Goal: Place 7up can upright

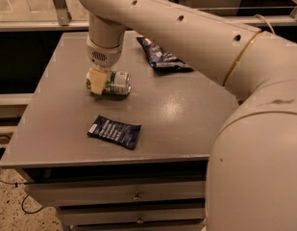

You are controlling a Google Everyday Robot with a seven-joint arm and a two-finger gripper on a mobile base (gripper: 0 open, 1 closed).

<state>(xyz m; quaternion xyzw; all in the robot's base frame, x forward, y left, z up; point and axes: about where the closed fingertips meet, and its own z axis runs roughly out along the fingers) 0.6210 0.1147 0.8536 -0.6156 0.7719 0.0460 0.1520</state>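
Note:
The 7up can (117,83) lies on its side on the grey table (186,114), left of the middle, with its silver end facing right. It is whitish-silver with green markings. My gripper (96,81) hangs down from the cream arm and sits at the can's left end, covering that part of it. The gripper is low, at the height of the can and close to the tabletop.
A dark blue snack bag (114,131) lies flat in front of the can, near the table's front edge. A second dark blue bag (162,57) lies at the back, partly under the arm. The arm's large body fills the right side. Drawers sit below the tabletop.

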